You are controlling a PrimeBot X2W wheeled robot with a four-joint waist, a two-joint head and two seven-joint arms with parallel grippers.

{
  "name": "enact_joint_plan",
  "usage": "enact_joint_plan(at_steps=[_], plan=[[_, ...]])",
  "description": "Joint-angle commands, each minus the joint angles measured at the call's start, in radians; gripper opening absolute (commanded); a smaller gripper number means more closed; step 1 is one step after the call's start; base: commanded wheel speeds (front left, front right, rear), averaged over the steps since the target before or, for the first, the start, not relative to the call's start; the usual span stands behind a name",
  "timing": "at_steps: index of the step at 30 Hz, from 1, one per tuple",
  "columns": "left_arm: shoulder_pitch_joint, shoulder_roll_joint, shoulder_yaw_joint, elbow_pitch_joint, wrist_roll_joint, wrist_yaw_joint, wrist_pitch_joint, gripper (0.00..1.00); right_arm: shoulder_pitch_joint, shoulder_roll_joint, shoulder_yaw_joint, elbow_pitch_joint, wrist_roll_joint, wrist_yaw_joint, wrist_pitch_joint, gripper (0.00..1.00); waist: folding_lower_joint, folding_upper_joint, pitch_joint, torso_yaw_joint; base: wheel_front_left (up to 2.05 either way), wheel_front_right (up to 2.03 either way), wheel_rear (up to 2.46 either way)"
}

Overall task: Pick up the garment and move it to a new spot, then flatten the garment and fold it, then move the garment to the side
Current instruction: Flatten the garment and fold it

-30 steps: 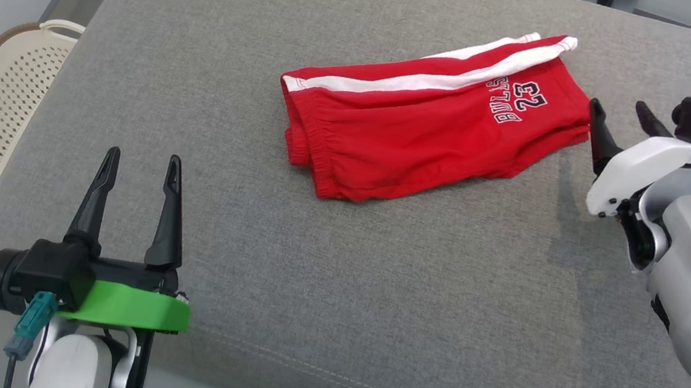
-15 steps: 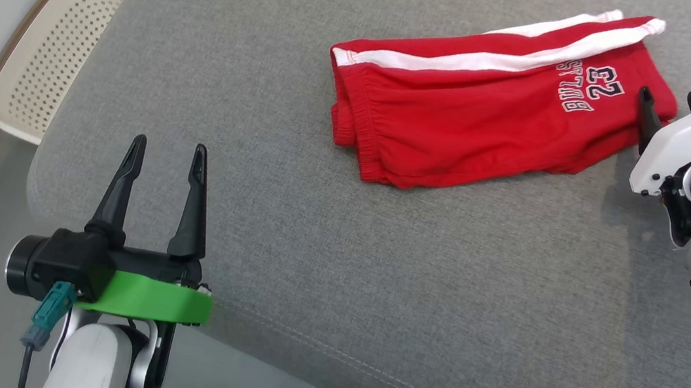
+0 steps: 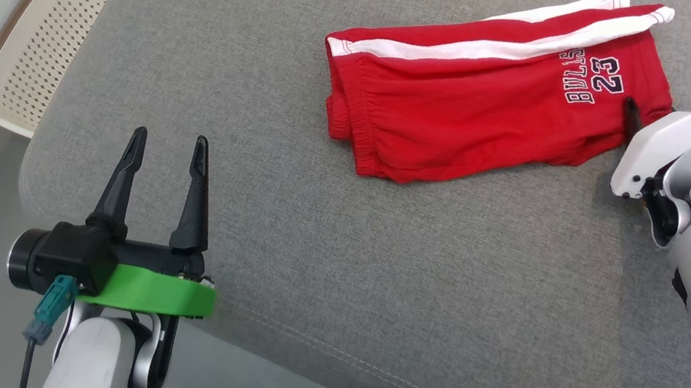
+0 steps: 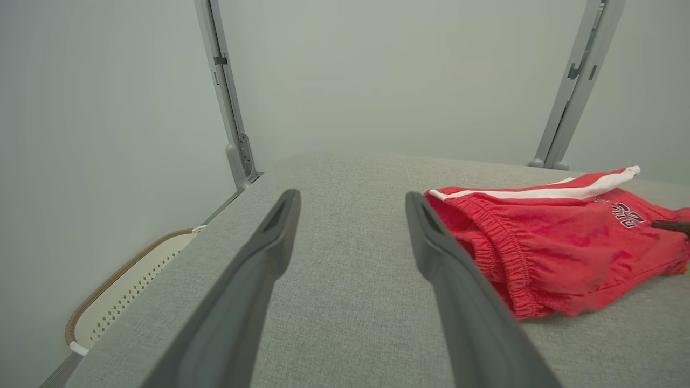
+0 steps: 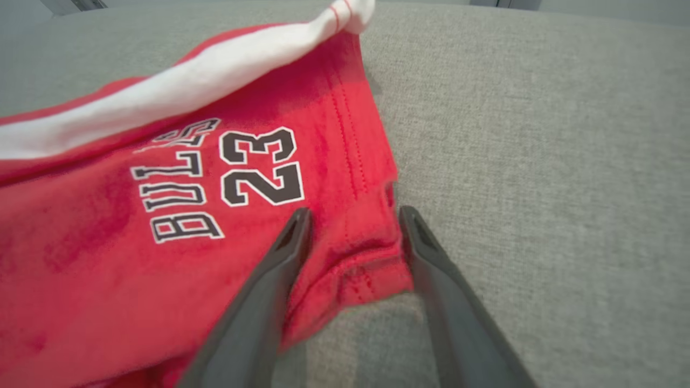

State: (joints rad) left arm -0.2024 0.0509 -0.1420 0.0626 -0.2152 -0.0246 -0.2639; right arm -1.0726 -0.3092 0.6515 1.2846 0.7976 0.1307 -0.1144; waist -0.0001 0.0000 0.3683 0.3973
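The garment [image 3: 475, 104] is a pair of red shorts with white side stripes and "BULLS 23" print, lying folded on the grey cushion [image 3: 375, 277]. My right gripper [image 3: 642, 115] is at its right hem corner. In the right wrist view the right gripper [image 5: 354, 213] stands open, its fingers straddling the bunched red hem of the garment [image 5: 161, 226], one finger lying over the cloth. My left gripper [image 3: 170, 138] stands open and empty at the cushion's near left. In its wrist view the left gripper [image 4: 353, 196] has the garment's [image 4: 566, 248] waistband end to its right.
A cream perforated basket [image 3: 25, 62] sits on the floor off the cushion's left edge, the basket [image 4: 124, 291] also showing low in the left wrist view. Grey metal posts [image 4: 232, 108] rise behind the cushion against a pale wall.
My right gripper has moved down from beside the shorts onto their hem corner, and its fingers have narrowed a little. The head camera has shifted. The left gripper is unchanged.
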Motion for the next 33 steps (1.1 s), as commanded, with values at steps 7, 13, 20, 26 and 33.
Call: enact_joint_plan(at_steps=[7,13,20,26,33], plan=[[0.004,0.0,0.006,0.019,0.012,0.005,0.001,1.0,0.042,0.025,0.024,-0.012,0.013,0.0,-0.009,0.0,0.0001,0.0,-0.046,-0.033,0.0,0.0,0.0],[0.03,0.0,0.021,0.033,0.021,-0.005,0.0,1.0,0.092,0.036,0.049,-0.067,0.048,0.0,-0.003,0.0,0.0001,0.0,-0.106,-0.072,0.0,0.0,0.0],[0.06,0.0,0.035,0.05,0.035,-0.013,0.0,1.0,0.154,0.033,0.103,-0.146,0.102,0.0,0.064,0.0,0.0001,0.0,-0.166,-0.126,0.0,0.0,0.0],[0.083,0.001,0.05,0.061,0.044,-0.022,0.0,1.0,0.197,0.016,0.149,-0.203,0.15,0.0,0.117,0.0,0.0001,0.0,-0.21,-0.172,0.0,0.0,0.0],[0.1,0.0,0.064,0.069,0.051,-0.03,0.001,1.0,0.28,-0.012,0.188,-0.286,0.22,0.0,0.153,0.0,0.0001,0.0,-0.242,-0.205,0.0,0.0,0.0]])
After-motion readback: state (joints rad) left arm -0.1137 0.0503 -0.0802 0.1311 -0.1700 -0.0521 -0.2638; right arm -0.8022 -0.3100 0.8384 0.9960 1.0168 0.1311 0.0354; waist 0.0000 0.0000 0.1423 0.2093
